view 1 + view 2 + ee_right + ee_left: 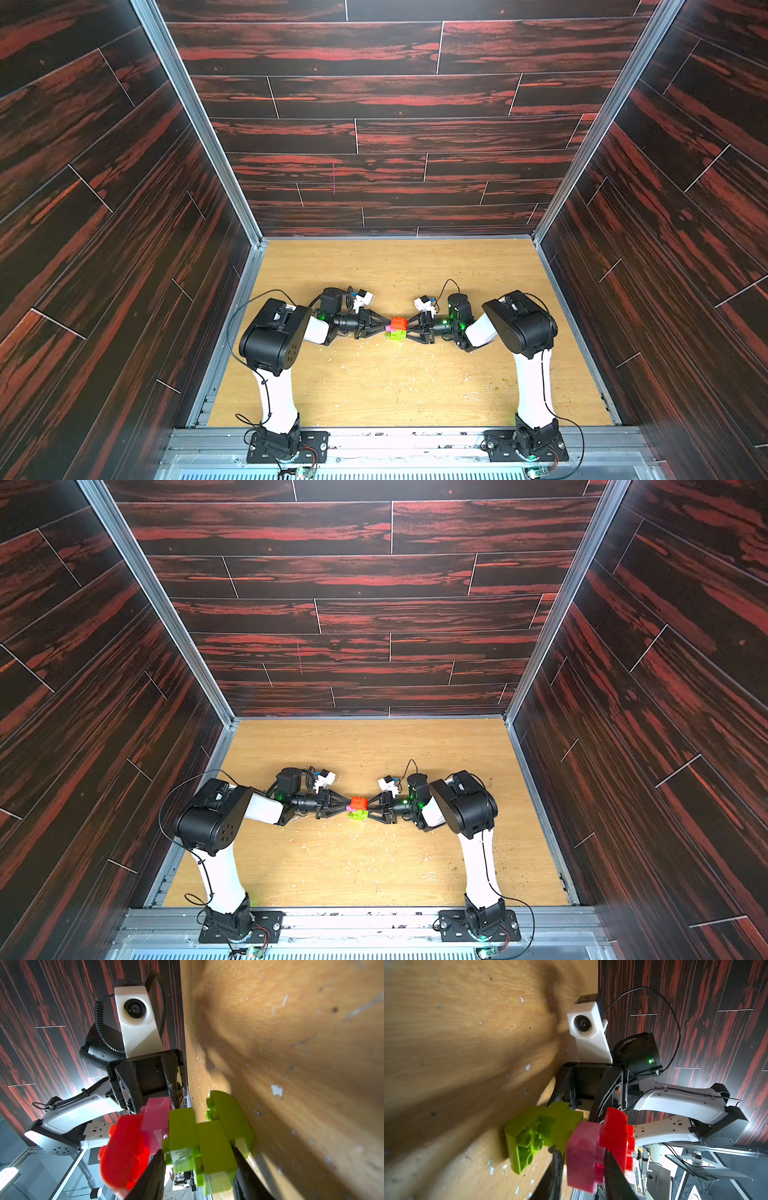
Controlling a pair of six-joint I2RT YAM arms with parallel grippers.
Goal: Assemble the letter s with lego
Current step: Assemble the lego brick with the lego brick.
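On the wooden table [374, 395], the letter s [397, 328] stands between the two arms, its lime green end against the wood and its red end farthest from it. The right gripper [197, 1151] pinches the lime green bricks [207, 1142] from both sides. The left gripper [581, 1155] straddles the pink brick [583, 1147]; I cannot tell whether its fingers press it.

Glossy plastic lego [581, 1147] (scuffed matt wooden table [395, 374]).

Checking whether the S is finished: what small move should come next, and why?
Probably widen the left claw and ease it off the pink brick its fingers flank: the letter s looks joined, and the right claw pinches the lime green end.
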